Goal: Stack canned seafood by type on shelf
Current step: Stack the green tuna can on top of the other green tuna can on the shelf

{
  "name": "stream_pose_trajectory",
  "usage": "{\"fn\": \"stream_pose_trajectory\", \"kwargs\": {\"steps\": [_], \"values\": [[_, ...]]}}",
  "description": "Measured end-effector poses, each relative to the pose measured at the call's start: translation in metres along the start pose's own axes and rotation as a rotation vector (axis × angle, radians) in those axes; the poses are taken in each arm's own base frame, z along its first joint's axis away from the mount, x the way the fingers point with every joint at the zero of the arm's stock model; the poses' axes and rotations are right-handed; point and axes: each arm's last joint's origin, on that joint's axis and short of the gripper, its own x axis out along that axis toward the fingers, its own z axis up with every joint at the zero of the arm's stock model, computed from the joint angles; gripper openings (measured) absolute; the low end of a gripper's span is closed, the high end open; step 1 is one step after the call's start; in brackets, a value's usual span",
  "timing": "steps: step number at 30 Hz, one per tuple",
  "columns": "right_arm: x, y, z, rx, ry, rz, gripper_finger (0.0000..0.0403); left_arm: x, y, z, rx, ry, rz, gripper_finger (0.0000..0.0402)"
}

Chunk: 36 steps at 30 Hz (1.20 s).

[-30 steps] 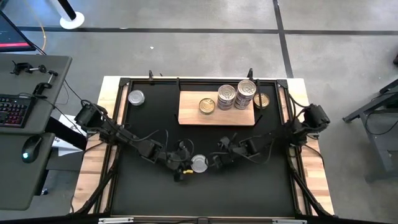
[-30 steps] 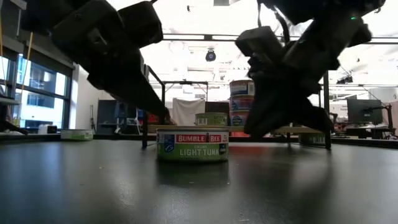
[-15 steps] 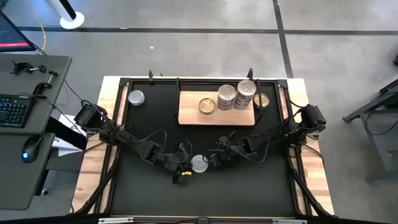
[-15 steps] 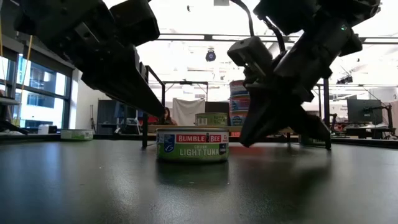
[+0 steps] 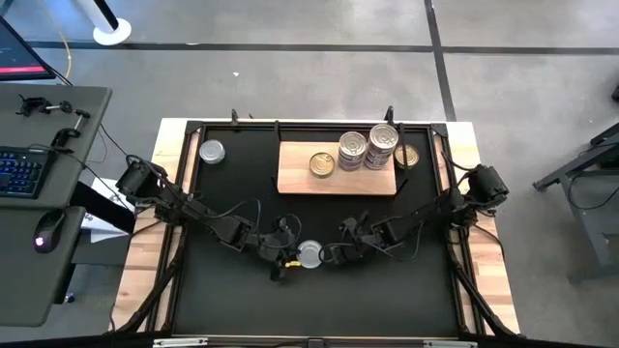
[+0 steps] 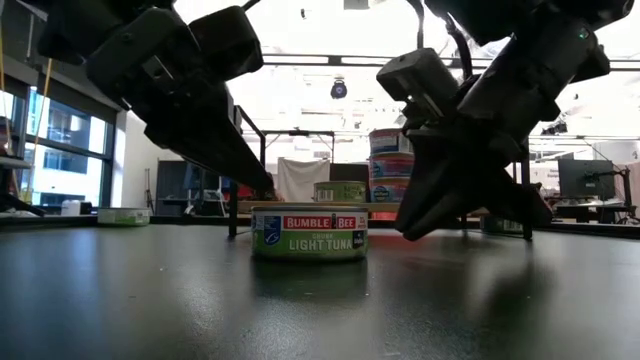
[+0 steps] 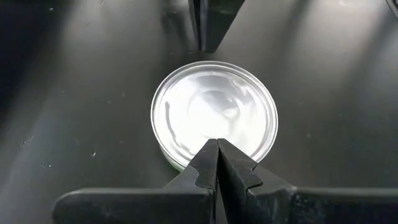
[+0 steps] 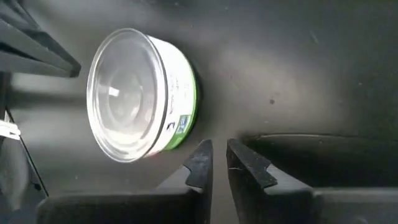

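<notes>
A tuna can (image 5: pixel 309 253) with a silver lid and a green label (image 6: pixel 309 232) stands upright on the black mat near its middle. My left gripper (image 7: pixel 217 144) is shut, slanting down at the can's left rim. My right gripper (image 8: pixel 217 149) is shut to a narrow slit with nothing in it. Its tips are low over the mat (image 6: pixel 402 232), just right of the can and apart from it. The shelf (image 5: pixel 295 174), a light-wood board at the far middle, carries one single gold-lidded can (image 5: pixel 322 163) and two stacks (image 5: pixel 383 143); another gold-lidded can is off the board, just right of it. My left gripper's shut fingertips (image 7: pixel 211 152) stand over the can's lid edge (image 7: pixel 186 163) on its left side, slanting down from the table's left. Whether they touch the can, I cannot tell. The can sits flat on the mat.
Another silver-lidded can (image 5: pixel 212 152) stands on the mat at the far left. A raised frame (image 5: pixel 193 193) borders the black mat. Both arms' cables trail over the mat on either side of the can.
My right gripper has sunk a little toward the mat beside the can's right side. The can has stayed where it was.
</notes>
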Motion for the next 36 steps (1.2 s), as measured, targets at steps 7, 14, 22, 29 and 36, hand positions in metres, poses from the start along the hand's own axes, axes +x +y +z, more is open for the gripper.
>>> {"fn": "stream_pose_trajectory", "kwargs": {"steps": [7,14,22,29,36], "values": [[-0.021,0.009,0.006,-0.1,-0.024,0.04,0.0032,0.0,0.0,0.0,-0.068,0.002,0.003,0.0],[-0.127,0.009,0.044,-0.131,-0.272,-0.001,0.0005,-0.001,-0.004,-0.002,-0.151,0.04,-0.076,0.0],[-0.22,-0.03,0.096,0.019,-0.729,-0.106,0.0,-0.02,0.001,0.016,-0.125,-0.016,-0.125,0.0],[-0.23,-0.072,0.131,0.183,-0.852,-0.414,0.0,-0.085,0.028,0.057,-0.072,-0.259,0.069,0.0],[-0.237,-0.105,0.163,0.313,-0.992,-0.698,0.0,-0.139,0.05,0.072,-0.085,-0.389,0.14,0.0]]}}
